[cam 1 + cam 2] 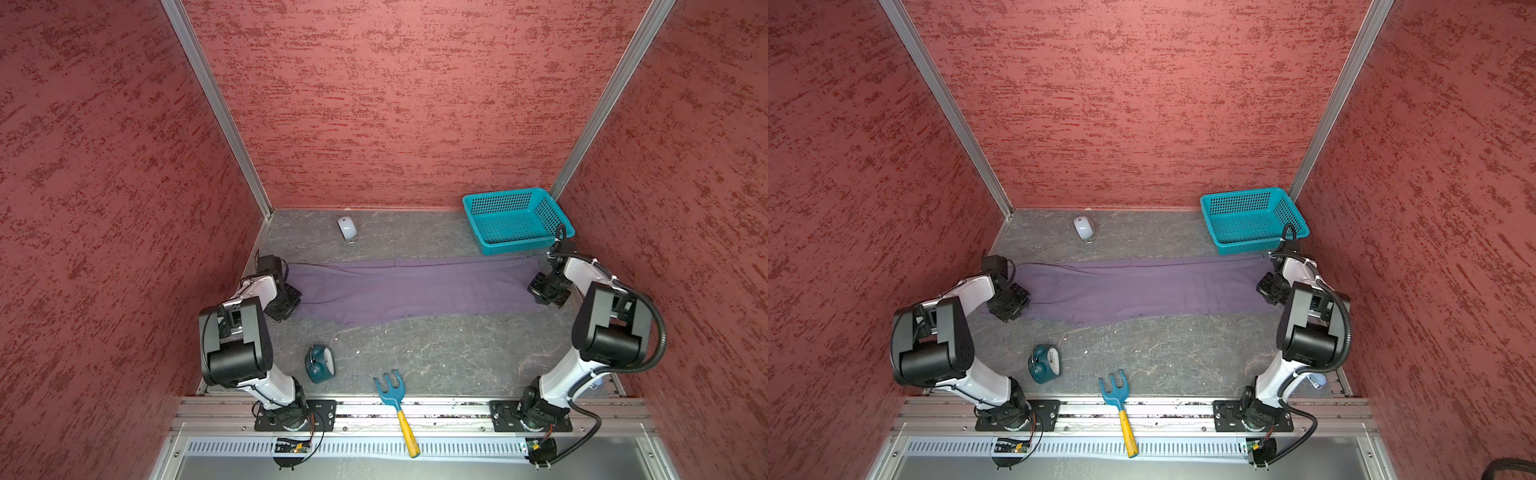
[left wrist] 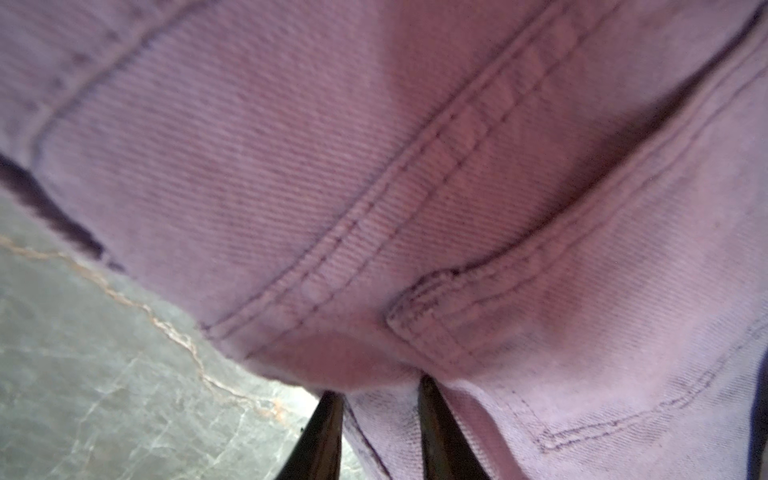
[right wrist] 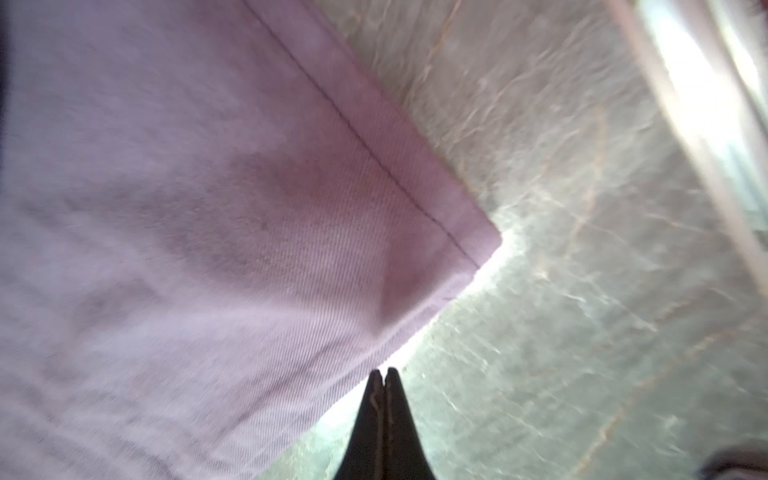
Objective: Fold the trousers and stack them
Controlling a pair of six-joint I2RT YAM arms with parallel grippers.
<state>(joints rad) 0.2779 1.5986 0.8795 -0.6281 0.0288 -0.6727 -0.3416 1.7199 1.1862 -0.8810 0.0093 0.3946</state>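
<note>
trousers (image 1: 415, 289) lie flat across mid worktop (image 1: 436, 353), left edge to right edge; left hand (image 2: 378, 399) is part open at the waist end, right hand (image 3: 383, 374) is closed at the hem corner, grip unclear, so secure both pinches, then lift both ends level.

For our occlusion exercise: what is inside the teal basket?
Only the teal basket's own perforated floor shows; nothing lies on it. The right arm's black cable covers its near right corner, so that spot cannot be checked.
</note>
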